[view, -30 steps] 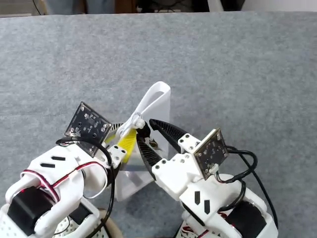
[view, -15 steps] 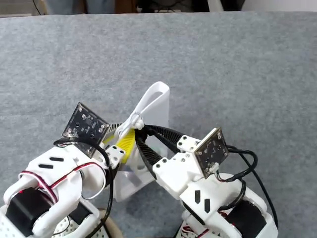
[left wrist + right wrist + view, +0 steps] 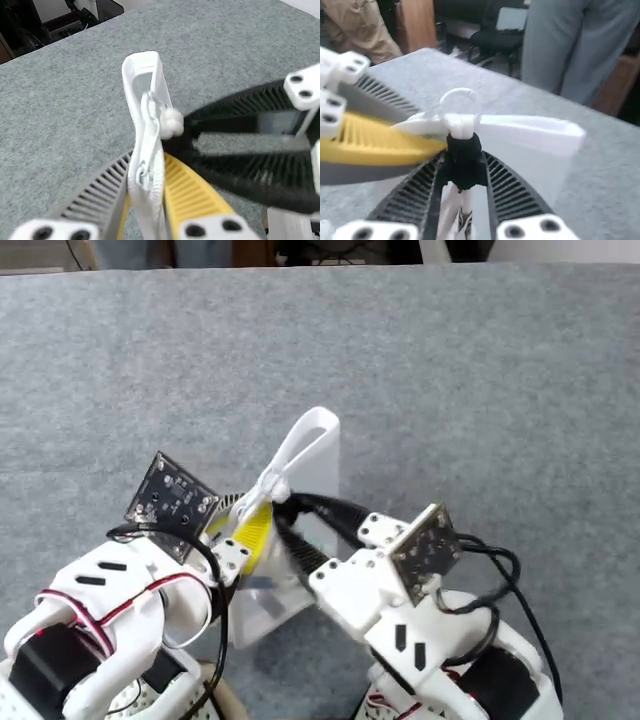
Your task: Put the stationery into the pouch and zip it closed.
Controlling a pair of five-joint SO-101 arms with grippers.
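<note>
Covering the whole work area, the grey felt counter [image 3: 480, 390] carries the two white arms at its near edge. The left arm [image 3: 110, 620] and the right arm [image 3: 430, 640] lean toward each other, and their bodies only partly cover the near end of the pouch in the high view. Beyond the far edge of the counter there is dark furniture, among it a black chair [image 3: 495, 47].

Between the arms stands the pouch [image 3: 320, 465]. It is white and half transparent, it stands upright on its long edge with the zipper side up, and its far end points away from the arms. What is inside it I cannot tell.

The left tool [image 3: 147, 170] is closed on the pouch. Its grey finger lies on one side of the zipper edge and its yellow finger on the other, and both press the fabric between them. The right tool [image 3: 462, 155] comes from the other side. Its black fingers are narrow, with the tips pinched together on the zipper pull [image 3: 461, 125], just under its white knob and ring. The two tools almost touch each other at this place, so the zipper line near them is crowded and partly covered.
</note>
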